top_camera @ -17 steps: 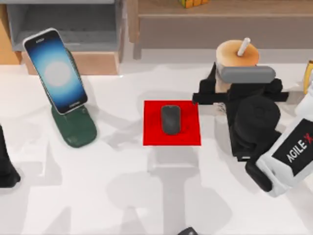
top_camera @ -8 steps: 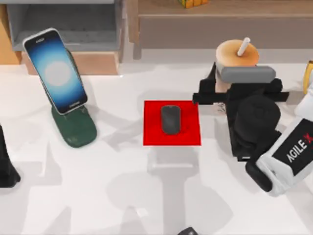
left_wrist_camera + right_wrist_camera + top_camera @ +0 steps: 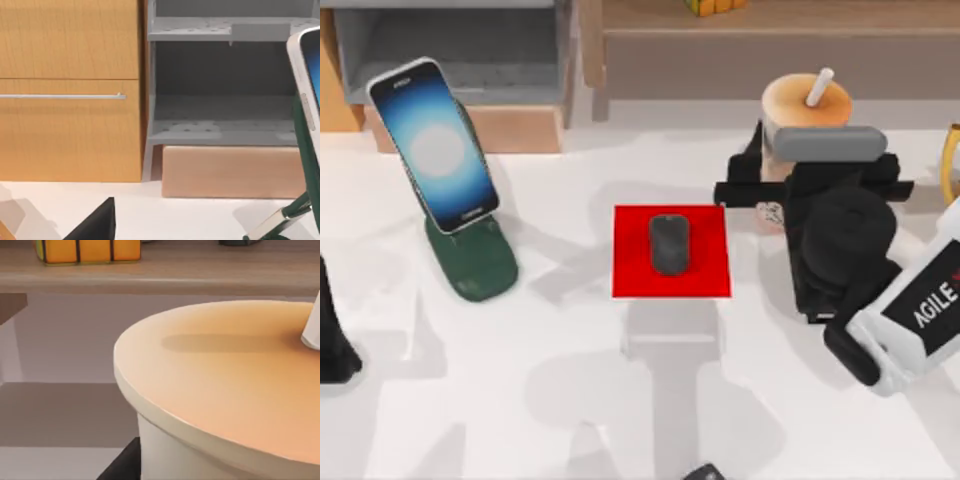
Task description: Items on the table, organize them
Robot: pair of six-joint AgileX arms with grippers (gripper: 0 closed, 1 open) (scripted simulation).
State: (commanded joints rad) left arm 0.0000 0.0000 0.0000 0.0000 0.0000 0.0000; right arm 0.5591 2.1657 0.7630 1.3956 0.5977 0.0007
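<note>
White lettering "AGILE" is read on a black panel of the white right arm casing at the top view's right edge; the word is cut off by the frame. No other legible text is noted.

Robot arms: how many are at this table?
2. The right arm is at the table's right, its gripper at the cup; the left arm sits at the left edge.
</note>
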